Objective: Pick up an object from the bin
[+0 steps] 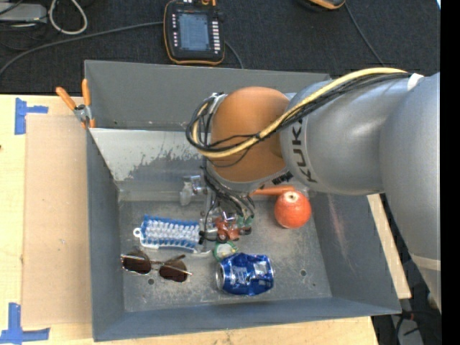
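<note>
Grey metal bin [144, 99]: tool [218, 230] low at mid-floor, just right of the blue-and-white brush [169, 233], crushed blue can [246, 274] near; its opening cannot be told.

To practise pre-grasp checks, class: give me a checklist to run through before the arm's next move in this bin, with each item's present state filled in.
1. The claw is inside the bin, away from its walls: ok.
2. One target is singled out. The claw is low at the right end of the blue-and-white brush, but whether it is on the brush: cannot tell.
3. There is little free room around the claw. The small green-and-white round thing and the crushed blue can lie close below it: not ok.
4. The orange ball lies apart, to the right of the claw: ok.
5. The sunglasses lie apart, at the lower left: ok.
</note>
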`<state>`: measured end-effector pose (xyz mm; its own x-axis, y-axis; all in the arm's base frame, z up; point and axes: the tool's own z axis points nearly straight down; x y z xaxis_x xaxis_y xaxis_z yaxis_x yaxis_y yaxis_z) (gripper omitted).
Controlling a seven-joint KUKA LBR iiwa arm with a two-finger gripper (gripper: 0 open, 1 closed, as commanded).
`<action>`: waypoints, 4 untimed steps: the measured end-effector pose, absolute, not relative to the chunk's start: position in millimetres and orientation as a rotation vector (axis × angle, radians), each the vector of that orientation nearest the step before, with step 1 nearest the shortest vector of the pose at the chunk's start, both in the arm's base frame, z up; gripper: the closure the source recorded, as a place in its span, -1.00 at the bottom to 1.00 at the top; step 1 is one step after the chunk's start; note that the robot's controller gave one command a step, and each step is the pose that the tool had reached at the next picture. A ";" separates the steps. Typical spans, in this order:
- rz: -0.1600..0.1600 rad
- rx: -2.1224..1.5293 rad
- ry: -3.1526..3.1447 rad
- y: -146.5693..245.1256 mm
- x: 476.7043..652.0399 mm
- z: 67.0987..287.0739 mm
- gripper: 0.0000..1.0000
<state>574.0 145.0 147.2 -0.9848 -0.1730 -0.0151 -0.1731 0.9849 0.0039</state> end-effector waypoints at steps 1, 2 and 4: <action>0.001 -0.154 3.144 146.8 569.0 62.8 -1.00; 0.009 -0.195 3.116 143.0 580.9 69.3 -1.00; 0.005 -0.154 3.130 146.3 574.2 66.9 1.00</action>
